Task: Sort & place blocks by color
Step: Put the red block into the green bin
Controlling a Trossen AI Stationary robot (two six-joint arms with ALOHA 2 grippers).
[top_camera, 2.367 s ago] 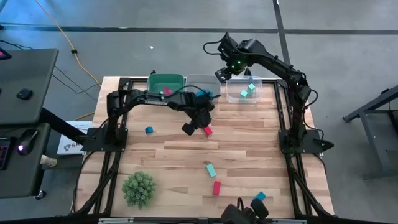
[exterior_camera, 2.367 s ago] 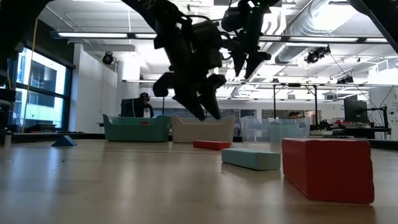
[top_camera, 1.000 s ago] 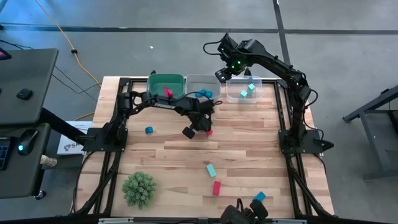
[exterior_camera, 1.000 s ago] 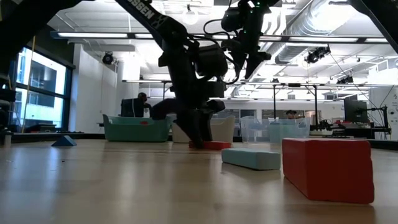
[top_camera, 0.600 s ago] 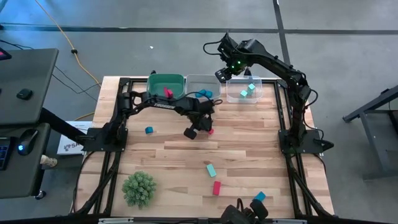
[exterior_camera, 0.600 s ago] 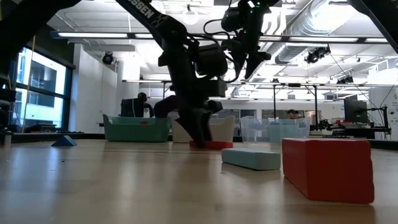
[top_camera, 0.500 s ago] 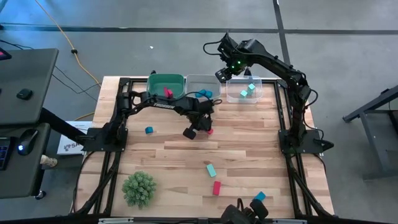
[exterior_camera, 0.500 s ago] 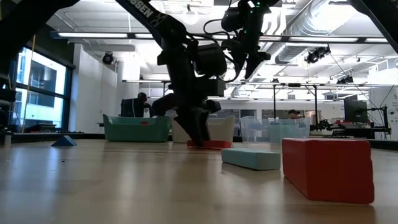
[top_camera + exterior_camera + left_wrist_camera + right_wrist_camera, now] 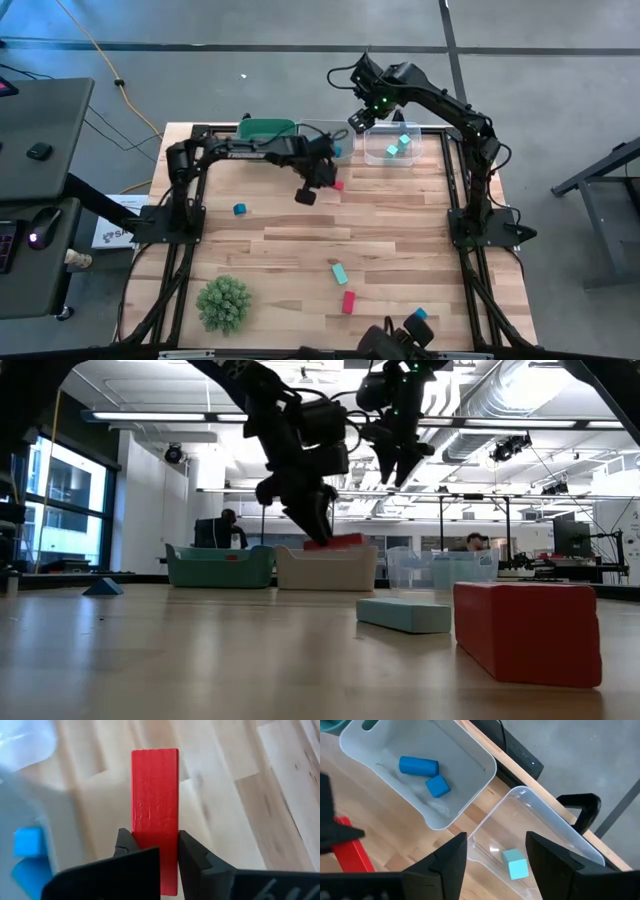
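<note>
High view: left pincer point(image 9: 322, 183) is up off the tabletop point(image 9: 400, 230), just in front of the white bin point(image 9: 322, 131), clamped on a red bar point(image 9: 337, 185). The green bin point(image 9: 266, 128) lies beside it to the left and the clear bin point(image 9: 392, 146) to the right. Loose on the tabletop: a blue cube point(image 9: 240, 209), a teal block point(image 9: 340, 273), a red block point(image 9: 348, 301). Right pincer point(image 9: 361, 118) hovers by the clear bin's far left corner. Low view: red bar point(image 9: 335, 542) hangs level, clear of the wood, at the height of the bin rims. Left wrist view: red bar point(image 9: 155, 830) is gripped near one end, fingers point(image 9: 125, 842) tight on both long faces, bare wood beneath. Right wrist view: own pincer point(image 9: 496, 852) stands part open and empty above the clear bin point(image 9: 560, 837), which holds a teal cube point(image 9: 516, 863); white bin point(image 9: 470, 757) holds two blue pieces. Judgement: carry step for a red piece; next, swing left over the green bin, then release.
</note>
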